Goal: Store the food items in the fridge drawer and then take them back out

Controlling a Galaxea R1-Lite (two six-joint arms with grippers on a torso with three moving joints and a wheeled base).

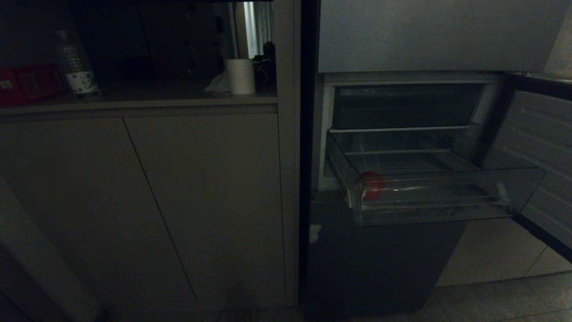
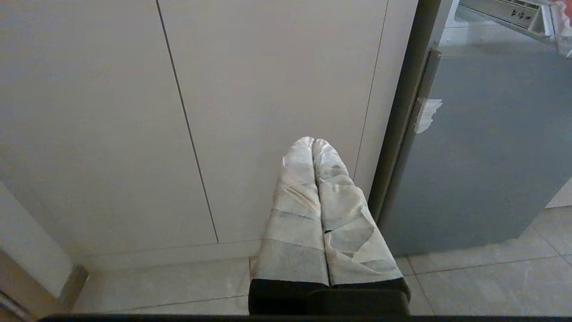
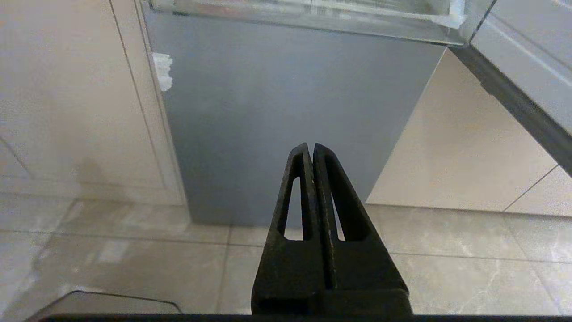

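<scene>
1. Right gripper (image 3: 313,150): the two black fingers are pressed flat together with nothing between them. It hangs low, facing the grey lower fridge door (image 3: 286,125) and the tiled floor (image 3: 447,268).
2. Left gripper (image 2: 313,144): its tape-wrapped fingers are closed tight too, and empty. It's parked low in front of the beige cabinet doors (image 2: 268,89), just beside the fridge's edge.
3. Neither arm shows in the head view.
4. The fridge drawer (image 1: 447,210) is pulled out, with the fridge's side door (image 1: 540,147) swung open on the right.
5. One red food item (image 1: 372,185) sits inside the drawer, at its front left corner, right behind the see-through front. I can only spot that one.
6. On the counter (image 1: 134,105) to the left: a clear bottle (image 1: 77,65) and a white roll (image 1: 240,76).
</scene>
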